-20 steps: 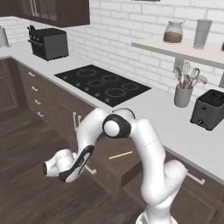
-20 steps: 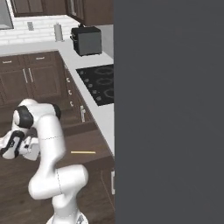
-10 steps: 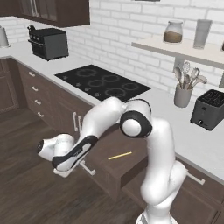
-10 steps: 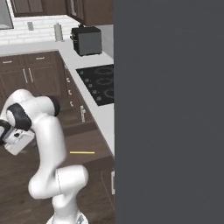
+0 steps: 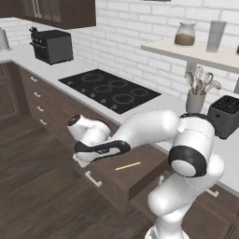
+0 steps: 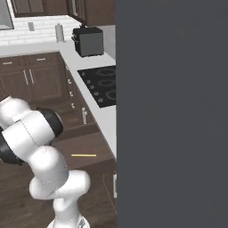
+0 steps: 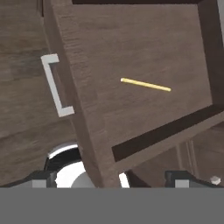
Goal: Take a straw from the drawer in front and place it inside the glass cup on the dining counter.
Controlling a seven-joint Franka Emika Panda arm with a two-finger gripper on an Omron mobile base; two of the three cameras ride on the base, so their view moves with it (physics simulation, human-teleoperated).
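We saw the drawer (image 7: 131,43) pulled out with the straw (image 7: 145,85) lying flat inside it, alone; our tool (image 5: 86,156) hung released above its front.

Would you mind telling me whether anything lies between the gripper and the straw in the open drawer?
Nothing visible does. The straw lies alone on the bare floor of the open drawer, and the open gripper looks down on it from above the front edge.
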